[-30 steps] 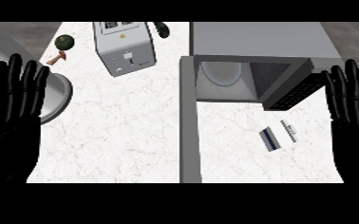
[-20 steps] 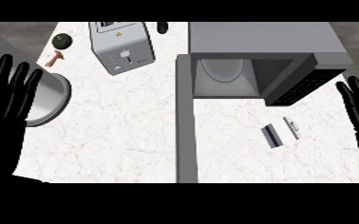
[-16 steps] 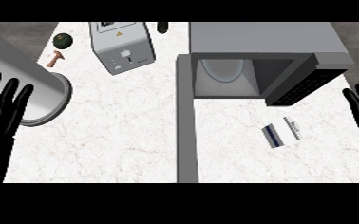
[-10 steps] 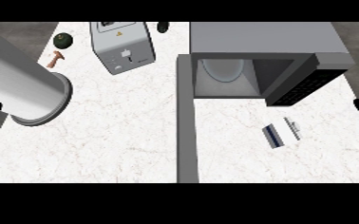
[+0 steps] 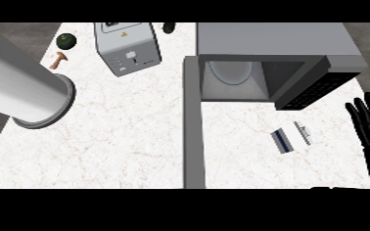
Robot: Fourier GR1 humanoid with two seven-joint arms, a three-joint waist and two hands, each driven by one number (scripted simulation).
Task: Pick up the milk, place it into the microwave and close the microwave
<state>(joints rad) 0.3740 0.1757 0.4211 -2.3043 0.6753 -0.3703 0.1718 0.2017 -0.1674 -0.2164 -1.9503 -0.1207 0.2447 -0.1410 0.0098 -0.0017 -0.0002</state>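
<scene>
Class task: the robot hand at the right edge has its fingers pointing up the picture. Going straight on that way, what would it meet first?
Probably the microwave's open door, just up from the right robot hand; depth is unclear.

Avocado [image 5: 66, 40] beside mushroom [image 5: 57, 60] on counter [image 5: 123, 127].
</scene>
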